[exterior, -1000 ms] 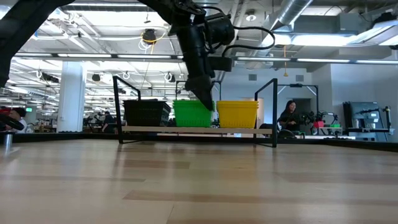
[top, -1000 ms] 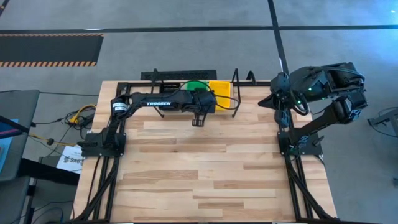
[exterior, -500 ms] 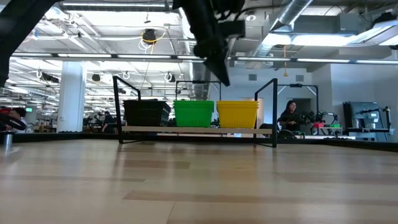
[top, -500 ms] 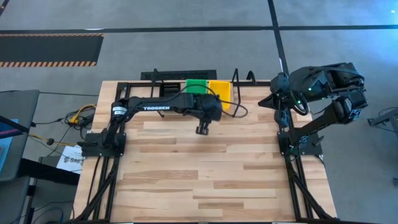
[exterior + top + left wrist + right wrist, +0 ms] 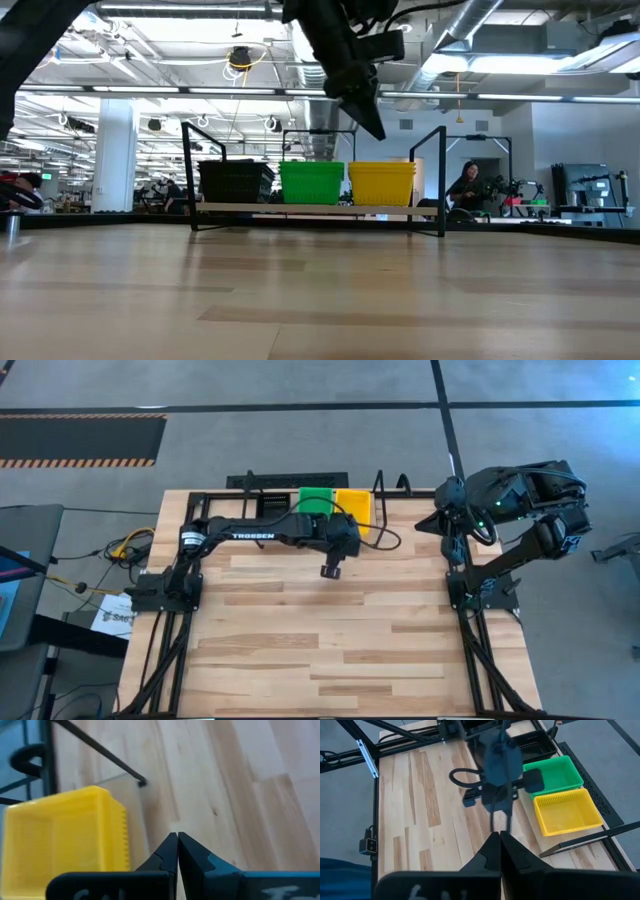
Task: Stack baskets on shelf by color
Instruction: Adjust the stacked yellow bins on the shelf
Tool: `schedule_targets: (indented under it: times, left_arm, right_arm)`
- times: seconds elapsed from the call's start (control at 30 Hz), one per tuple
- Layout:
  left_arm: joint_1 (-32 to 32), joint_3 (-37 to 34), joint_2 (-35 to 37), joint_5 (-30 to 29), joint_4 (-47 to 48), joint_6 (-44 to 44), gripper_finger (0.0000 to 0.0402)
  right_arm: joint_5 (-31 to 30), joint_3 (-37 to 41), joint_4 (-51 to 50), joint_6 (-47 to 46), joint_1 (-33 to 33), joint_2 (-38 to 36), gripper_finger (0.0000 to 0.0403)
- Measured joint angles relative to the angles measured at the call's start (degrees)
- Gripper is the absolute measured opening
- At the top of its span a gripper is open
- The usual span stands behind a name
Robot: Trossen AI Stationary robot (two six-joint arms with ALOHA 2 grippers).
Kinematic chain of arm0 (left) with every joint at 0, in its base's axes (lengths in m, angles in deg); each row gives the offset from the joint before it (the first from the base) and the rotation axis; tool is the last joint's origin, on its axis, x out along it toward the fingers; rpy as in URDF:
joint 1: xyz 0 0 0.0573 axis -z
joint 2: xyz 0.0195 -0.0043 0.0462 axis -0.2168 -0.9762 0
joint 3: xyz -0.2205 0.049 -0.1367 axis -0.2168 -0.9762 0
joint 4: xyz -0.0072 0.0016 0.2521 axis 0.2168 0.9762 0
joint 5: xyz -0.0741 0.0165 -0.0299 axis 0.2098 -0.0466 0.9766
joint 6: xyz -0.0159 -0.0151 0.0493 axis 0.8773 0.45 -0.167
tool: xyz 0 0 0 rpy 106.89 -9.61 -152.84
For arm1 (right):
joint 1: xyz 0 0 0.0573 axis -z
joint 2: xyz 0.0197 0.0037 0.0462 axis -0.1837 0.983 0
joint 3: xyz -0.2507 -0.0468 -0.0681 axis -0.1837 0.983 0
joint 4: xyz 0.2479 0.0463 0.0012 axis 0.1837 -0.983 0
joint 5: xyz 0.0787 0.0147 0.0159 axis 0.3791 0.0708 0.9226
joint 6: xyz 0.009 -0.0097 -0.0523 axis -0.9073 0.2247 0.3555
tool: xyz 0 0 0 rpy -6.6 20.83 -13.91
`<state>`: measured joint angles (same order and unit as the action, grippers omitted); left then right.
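The shelf [image 5: 300, 208] stands along the table's far edge. On its plank rest black baskets [image 5: 236, 181], green baskets [image 5: 311, 183] and yellow baskets [image 5: 381, 184], side by side. From above, the green baskets [image 5: 318, 498] and yellow baskets [image 5: 353, 505] show beside my left arm. My left gripper [image 5: 331, 571] hangs shut with nothing in it, above the table just in front of the shelf, higher than the basket tops [image 5: 378, 132]. Its wrist view shows the yellow baskets [image 5: 60, 835]. My right gripper [image 5: 499, 835] is shut and held high at the table's right edge.
The wooden tabletop [image 5: 330, 640] stretches from the shelf toward the near edge. Black wire uprights [image 5: 441, 180] close the shelf's ends. My right arm [image 5: 520, 500] is folded up beyond the right edge. A person [image 5: 466, 190] sits in the room behind.
My left gripper has drawn back from the green baskets, rising above the basket tops and moving toward the table's near and right edges. It has stayed shut and carries nothing. The baskets have kept their places.
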<state>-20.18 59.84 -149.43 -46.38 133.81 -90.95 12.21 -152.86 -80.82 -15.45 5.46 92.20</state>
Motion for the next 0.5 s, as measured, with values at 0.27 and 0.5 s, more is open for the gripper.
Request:
schedule_targets:
  times: [0.27,0.5]
  left_arm:
    - [-1.53,0.00,0.00,2.61,-1.20,0.03,0.0000]
    - [-1.29,-0.05,-2.27,3.58,-0.16,-0.14,0.0000]
  right_arm:
    - [0.00,0.00,0.00,-0.09,0.02,0.00,0.0009]
    - [0.00,0.02,0.00,-0.09,0.00,0.00,0.0009]
